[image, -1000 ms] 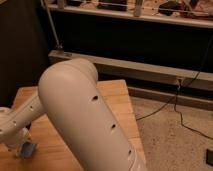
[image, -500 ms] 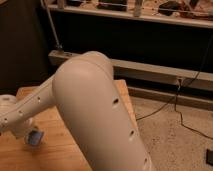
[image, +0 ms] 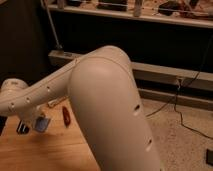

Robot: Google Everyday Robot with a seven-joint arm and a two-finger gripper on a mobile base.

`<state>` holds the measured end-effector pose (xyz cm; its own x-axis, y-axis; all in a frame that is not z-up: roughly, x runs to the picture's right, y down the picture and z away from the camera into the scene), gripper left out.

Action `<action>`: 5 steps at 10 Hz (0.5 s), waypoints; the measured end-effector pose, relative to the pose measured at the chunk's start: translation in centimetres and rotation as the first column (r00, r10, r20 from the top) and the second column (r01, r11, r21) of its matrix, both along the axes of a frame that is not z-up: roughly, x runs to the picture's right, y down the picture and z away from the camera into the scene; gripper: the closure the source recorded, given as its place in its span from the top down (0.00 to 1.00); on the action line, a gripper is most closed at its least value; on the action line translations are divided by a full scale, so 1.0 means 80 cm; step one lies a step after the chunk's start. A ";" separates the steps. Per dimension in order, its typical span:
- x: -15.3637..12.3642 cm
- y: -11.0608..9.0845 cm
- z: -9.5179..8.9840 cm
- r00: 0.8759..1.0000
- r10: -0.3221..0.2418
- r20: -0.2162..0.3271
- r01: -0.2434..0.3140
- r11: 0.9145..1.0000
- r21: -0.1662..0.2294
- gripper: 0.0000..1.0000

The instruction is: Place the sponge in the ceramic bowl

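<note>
Gripper, at the lower left over the wooden table, is pinching one flat blue-grey sponge; I'm seeing one slim dark-red object lying beside it.

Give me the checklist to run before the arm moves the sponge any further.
1. Grip: pincer, low at the left over the table, shut on the sponge: ok.
2. Sponge lifted clear of the tabletop: ok.
3. Bowl in sight: not ok; the arm hides much of the table.
4. Dark red object lies right of the sponge, apart from it: ok.
5. Free path to the bowl: cannot tell.
</note>
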<state>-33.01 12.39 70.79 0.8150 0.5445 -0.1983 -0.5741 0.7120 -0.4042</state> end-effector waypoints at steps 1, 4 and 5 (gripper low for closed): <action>0.003 -0.009 0.002 1.000 0.002 -0.004 -0.002 1.000 0.003 0.18; 0.022 -0.048 0.020 0.999 0.010 -0.035 -0.010 1.000 0.008 0.18; 0.029 -0.060 0.027 0.999 0.017 -0.043 -0.016 1.000 0.008 0.18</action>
